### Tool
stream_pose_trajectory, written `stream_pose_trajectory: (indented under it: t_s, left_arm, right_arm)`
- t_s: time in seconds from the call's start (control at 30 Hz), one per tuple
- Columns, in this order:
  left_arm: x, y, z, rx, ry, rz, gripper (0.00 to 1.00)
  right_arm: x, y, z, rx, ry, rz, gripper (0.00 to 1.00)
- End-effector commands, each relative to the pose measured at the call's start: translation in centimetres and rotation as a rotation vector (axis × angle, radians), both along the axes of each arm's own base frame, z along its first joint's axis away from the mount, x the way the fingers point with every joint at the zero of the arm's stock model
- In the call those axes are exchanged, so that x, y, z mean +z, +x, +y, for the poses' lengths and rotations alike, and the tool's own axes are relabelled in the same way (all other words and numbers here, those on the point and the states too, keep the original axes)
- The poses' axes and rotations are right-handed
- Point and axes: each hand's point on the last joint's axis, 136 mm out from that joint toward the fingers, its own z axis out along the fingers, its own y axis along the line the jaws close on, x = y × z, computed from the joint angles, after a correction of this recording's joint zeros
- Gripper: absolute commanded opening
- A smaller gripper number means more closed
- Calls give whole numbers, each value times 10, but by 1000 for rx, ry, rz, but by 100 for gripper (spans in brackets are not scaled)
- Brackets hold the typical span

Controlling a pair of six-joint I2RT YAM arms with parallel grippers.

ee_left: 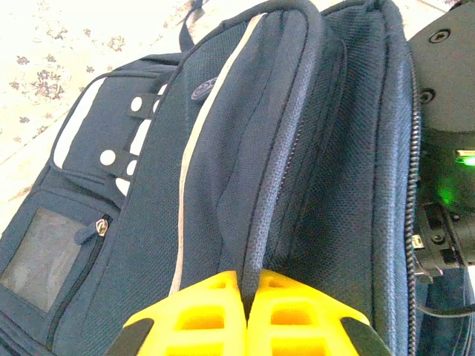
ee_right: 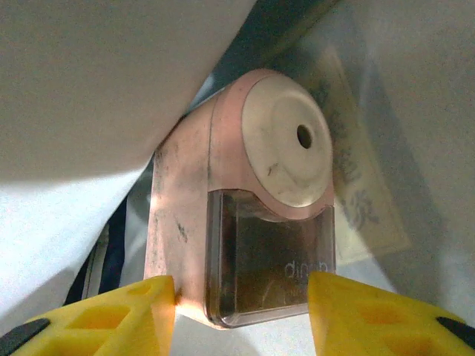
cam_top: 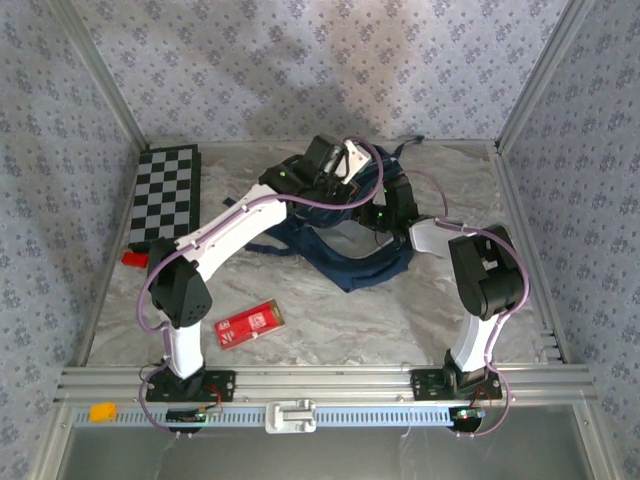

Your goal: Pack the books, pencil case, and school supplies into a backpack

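Left pincer [ee_left: 246, 288] pinches the backpack [ee_left: 297, 148] rim; right pincer [ee_right: 241, 300] straddles the sharpener [ee_right: 252, 222], grip unclear, and should seat it deep before backing straight out.

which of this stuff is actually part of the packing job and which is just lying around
Part of the job:
- backpack
- red pencil case
- pink pencil sharpener

Just lying about:
- chequered board
- small red block beside the board
- orange piece on the front rail
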Motion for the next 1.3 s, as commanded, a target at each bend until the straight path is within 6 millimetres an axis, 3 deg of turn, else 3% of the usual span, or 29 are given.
stream_pose_trajectory:
  t_s: [0.0,0.17,0.23,0.3,0.37,0.43,0.5,0.6,0.7,0.77,0.87,0.97,1.27]
  left_arm:
    - [54,3,-11,21,-123,-82,0]
    - [32,2,-18,57,-159,25,0]
    - [24,-8,-28,25,-184,88,10]
    - [15,-21,-34,-17,-202,152,31]
    - [23,-31,-28,-12,-251,201,43]
    - [43,-42,-17,-15,-332,211,52]
    - [56,-45,9,50,-428,210,58]
    - [39,-31,64,247,-521,299,62]
    - [-9,-10,122,488,-612,439,58]
    - [-40,0,141,569,-700,539,57]
    - [-78,12,149,638,-755,650,53]
    - [-106,22,145,673,-766,708,53]
    - [-153,50,125,739,-839,787,48]
  right_arm:
    - [24,-7,-4,9,11,-67,54]
    - [32,-50,-43,-28,-23,-42,60]
    - [30,-69,-68,-69,-95,-1,61]
    - [36,-86,-93,-109,-160,14,62]
    - [45,-104,-114,-154,-211,33,63]
    - [53,-122,-130,-198,-250,50,64]
    - [65,-137,-139,-226,-257,43,64]
    - [77,-150,-131,-198,-243,56,66]
    - [80,-156,-111,-132,-254,81,67]
    - [77,-154,-90,-87,-220,79,68]
    - [62,-148,-61,-23,-207,103,64]
    - [49,-142,-47,7,-227,127,60]
    - [28,-134,-49,-12,-245,131,57]
